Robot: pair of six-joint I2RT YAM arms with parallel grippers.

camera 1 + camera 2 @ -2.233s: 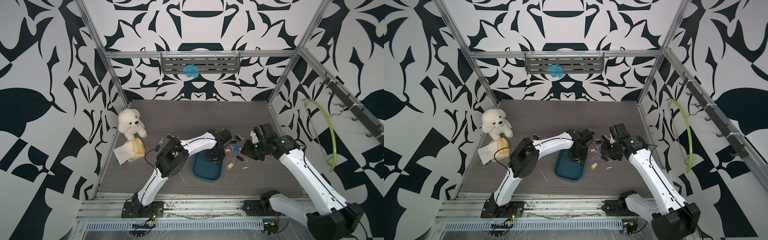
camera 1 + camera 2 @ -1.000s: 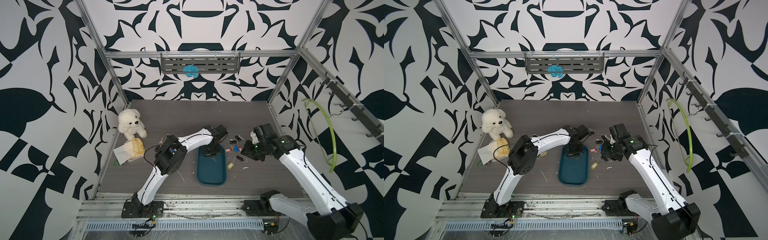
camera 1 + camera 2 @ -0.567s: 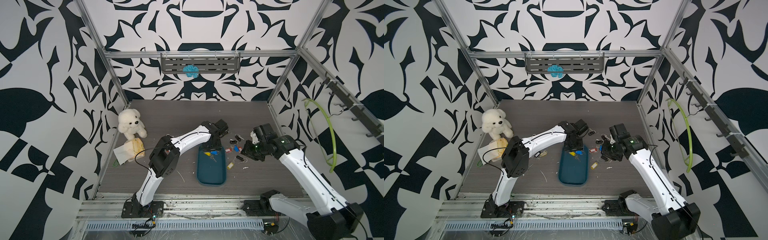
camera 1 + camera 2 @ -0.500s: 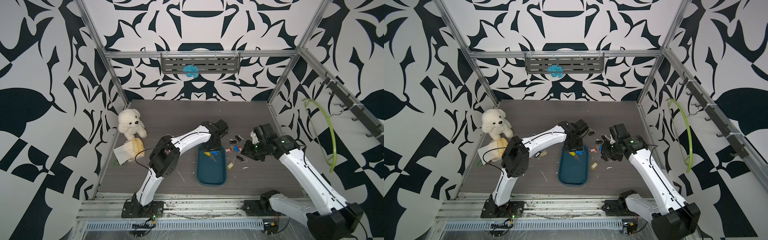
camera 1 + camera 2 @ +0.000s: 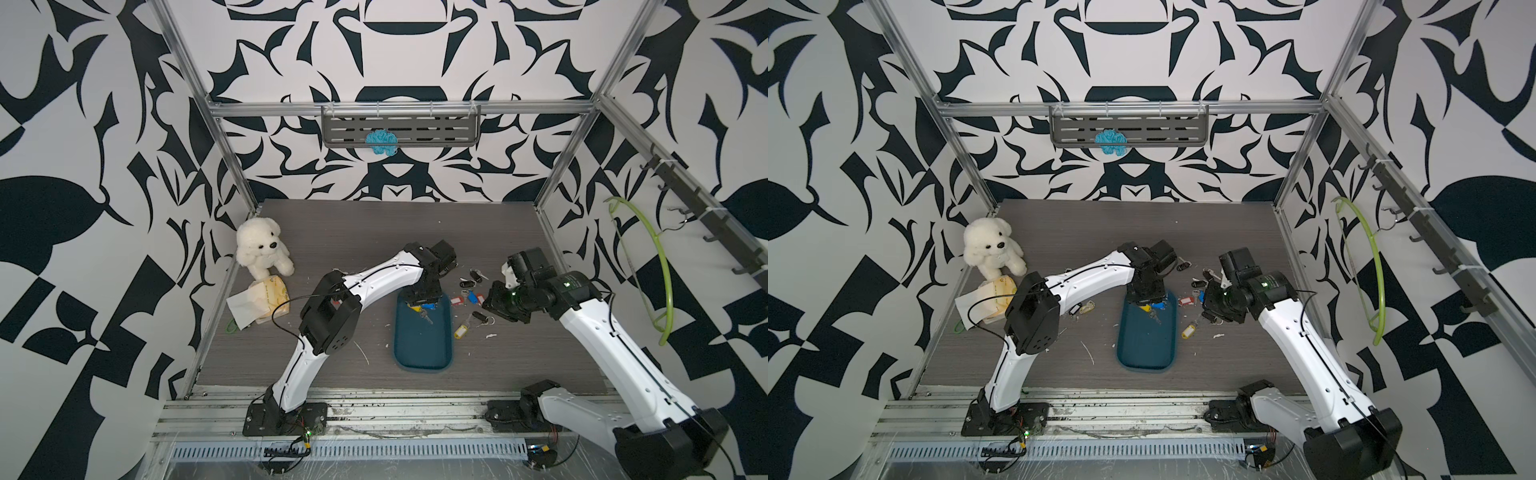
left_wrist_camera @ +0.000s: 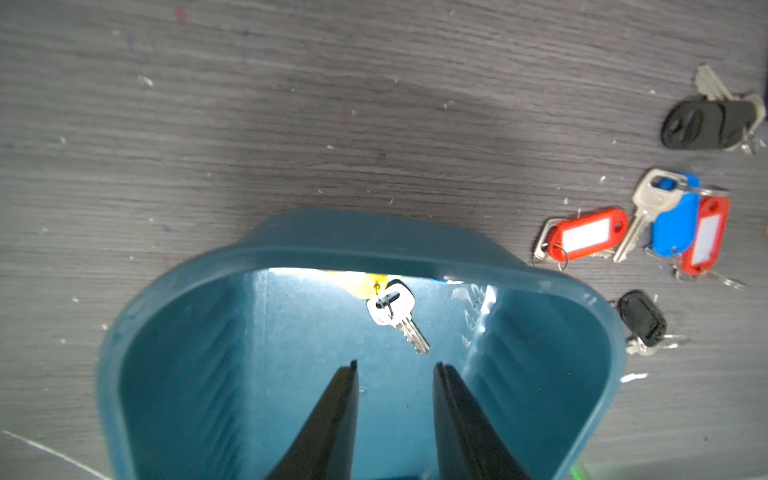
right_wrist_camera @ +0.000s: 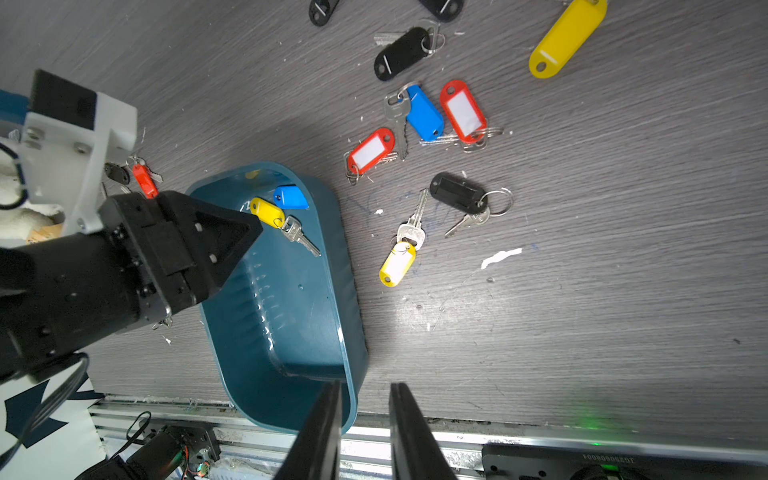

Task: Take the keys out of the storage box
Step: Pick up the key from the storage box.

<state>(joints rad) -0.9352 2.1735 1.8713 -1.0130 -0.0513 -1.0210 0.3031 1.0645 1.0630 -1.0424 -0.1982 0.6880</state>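
Teal storage box (image 5: pixel 423 345) | left claw (image 6: pixel 395 363) spread, pointing down into its far end | right claw (image 7: pixel 365 384) spread, empty

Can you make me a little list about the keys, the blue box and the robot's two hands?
box: storage box, flat on the table between the arms
keys inside: yellow-tagged key and blue tag, at the box's far end
keys outside: keys on the table with red, blue, black and yellow tags, beside the box
left gripper: open, empty, above the box's inside
right gripper: open a little, empty
job finished: not yet
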